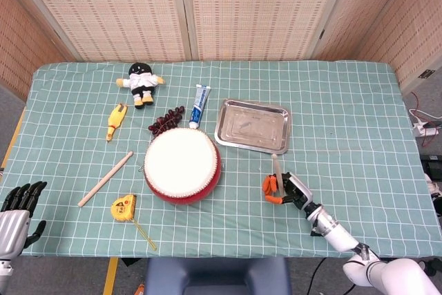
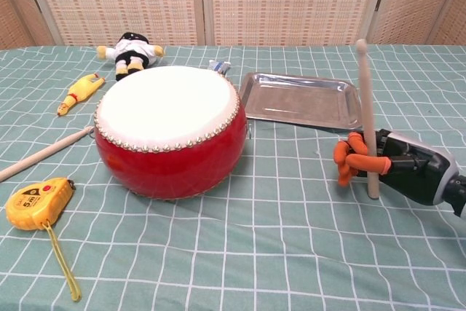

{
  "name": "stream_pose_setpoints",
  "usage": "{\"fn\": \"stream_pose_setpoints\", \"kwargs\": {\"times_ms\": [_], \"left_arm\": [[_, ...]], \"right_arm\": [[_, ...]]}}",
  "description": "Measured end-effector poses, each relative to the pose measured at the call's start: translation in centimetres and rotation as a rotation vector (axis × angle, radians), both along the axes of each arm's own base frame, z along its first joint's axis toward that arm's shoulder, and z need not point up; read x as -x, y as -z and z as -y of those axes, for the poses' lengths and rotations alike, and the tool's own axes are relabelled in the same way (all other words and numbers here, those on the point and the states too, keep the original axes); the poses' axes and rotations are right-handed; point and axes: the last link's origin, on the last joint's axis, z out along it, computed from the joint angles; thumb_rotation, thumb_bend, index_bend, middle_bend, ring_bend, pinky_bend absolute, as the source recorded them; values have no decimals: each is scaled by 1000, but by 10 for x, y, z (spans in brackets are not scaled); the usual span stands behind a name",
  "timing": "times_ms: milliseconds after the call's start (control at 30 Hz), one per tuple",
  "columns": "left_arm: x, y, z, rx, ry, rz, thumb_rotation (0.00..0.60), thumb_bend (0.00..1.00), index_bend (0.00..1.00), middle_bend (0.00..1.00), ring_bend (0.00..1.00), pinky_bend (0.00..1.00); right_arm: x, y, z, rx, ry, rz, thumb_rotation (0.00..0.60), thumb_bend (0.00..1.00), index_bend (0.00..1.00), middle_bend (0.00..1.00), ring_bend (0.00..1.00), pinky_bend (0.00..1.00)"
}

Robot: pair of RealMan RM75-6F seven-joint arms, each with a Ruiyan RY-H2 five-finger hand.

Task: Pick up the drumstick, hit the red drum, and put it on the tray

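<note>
The red drum with its white skin stands at the table's middle. My right hand, black with orange fingertips, grips a wooden drumstick to the drum's right. The stick stands nearly upright, its lower end near the cloth. The steel tray lies just beyond the hand. A second drumstick lies flat left of the drum. My left hand hangs off the table's near left corner, fingers apart, holding nothing.
A yellow tape measure lies front left. Behind the drum are a rubber chicken, a doll, dark grapes and a toothpaste tube.
</note>
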Motion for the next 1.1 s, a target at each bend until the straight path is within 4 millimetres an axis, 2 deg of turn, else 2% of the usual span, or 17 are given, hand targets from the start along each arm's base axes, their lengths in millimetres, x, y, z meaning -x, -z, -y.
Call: {"fn": "stream_pose_setpoints", "kwargs": {"times_ms": [267, 567, 833, 1100], "left_arm": [[2, 1, -1, 3, -3, 3, 600, 344, 62, 60, 36, 43], [5, 2, 0, 4, -9, 7, 600, 343, 61, 60, 36, 42], [5, 2, 0, 4, -8, 8, 600, 344, 61, 61, 36, 42], [5, 0, -1, 0, -6, 1, 600, 344, 62, 63, 36, 42]], "right_arm": [[-4, 6, 0, 7, -3, -15, 600, 141, 989, 776, 796, 787], [-9, 7, -2, 31, -8, -10, 600, 142, 1000, 914, 976, 994], [-18, -3, -5, 57, -30, 18, 600, 148, 1000, 961, 1000, 1000], [-28, -31, -3, 133, -90, -14, 600, 197, 1000, 963, 1000, 1000]]}}
